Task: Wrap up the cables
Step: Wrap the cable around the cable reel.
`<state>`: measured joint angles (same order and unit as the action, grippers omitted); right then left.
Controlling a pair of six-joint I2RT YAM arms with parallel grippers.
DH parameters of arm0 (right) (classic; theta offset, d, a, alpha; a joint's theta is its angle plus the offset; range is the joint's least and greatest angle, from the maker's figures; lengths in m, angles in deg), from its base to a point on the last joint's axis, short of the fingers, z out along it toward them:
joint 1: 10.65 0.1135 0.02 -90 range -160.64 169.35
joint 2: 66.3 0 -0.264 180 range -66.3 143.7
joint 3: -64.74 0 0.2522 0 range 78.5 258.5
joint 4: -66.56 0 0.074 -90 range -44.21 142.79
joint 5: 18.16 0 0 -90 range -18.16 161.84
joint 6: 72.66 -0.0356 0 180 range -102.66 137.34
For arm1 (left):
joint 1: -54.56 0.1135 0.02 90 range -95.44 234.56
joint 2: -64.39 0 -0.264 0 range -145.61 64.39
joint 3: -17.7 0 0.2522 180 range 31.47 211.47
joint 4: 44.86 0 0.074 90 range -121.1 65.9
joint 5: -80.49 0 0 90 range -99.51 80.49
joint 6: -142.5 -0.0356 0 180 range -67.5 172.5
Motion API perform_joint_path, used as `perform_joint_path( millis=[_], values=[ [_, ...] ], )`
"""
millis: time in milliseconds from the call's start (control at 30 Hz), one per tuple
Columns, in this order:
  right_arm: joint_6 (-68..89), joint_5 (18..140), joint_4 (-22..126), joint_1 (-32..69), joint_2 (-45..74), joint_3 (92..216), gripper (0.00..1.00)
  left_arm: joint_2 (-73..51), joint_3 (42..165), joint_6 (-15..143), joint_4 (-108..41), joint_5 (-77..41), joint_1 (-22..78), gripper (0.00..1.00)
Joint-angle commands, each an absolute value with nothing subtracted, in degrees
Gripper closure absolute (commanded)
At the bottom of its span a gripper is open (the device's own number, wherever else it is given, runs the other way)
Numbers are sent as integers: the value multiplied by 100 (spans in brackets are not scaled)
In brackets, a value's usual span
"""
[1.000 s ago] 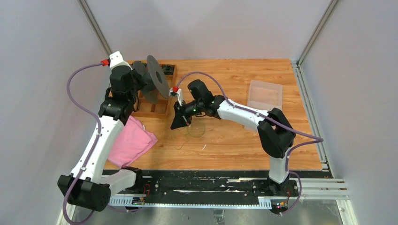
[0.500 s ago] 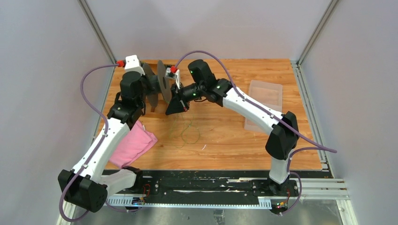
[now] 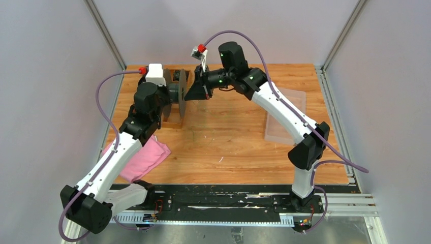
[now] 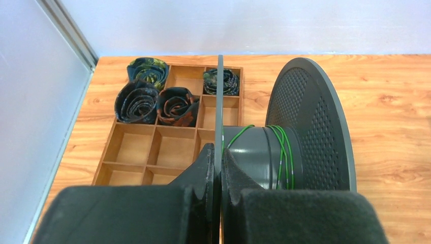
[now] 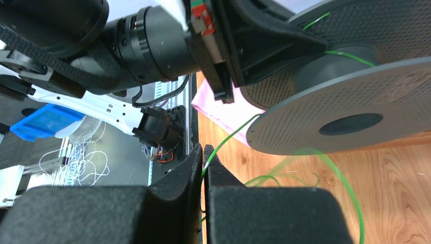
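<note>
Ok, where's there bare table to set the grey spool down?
Widest free tabletop: the middle, between the pink cloth and the clear plastic container, though thin green wire trails over part. The far right corner behind that container is free. Crowded: far left, with the wooden compartment box, the dark grey spool, left end effector, right end effector.

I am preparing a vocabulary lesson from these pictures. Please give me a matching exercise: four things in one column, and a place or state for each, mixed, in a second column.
1 spool
2 green cable
3 pink cloth
4 rolled ties

a in the wooden tray
b flange clamped by the left gripper
c pinched by the right gripper
d lying on the table

Pairs: 1-b, 2-c, 3-d, 4-a
</note>
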<state>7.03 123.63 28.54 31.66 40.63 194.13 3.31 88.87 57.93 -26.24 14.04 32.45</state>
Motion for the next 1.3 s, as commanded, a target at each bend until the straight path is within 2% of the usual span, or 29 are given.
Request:
perform_joint_path(
  millis=[0, 933, 1267],
  values=[
    [556, 12366, 2858, 2944, 4087, 19874, 97, 577, 8819, 5357, -2772, 1296, 3163, 100],
    [1221, 11338, 2661, 2240, 4649, 20572, 99, 1306, 8389, 5103, -1998, -191, 3109, 100],
    [1657, 11417, 2660, 1924, 4699, 20415, 99, 1372, 8634, 5316, -1754, -804, 3114, 100]
  ],
)
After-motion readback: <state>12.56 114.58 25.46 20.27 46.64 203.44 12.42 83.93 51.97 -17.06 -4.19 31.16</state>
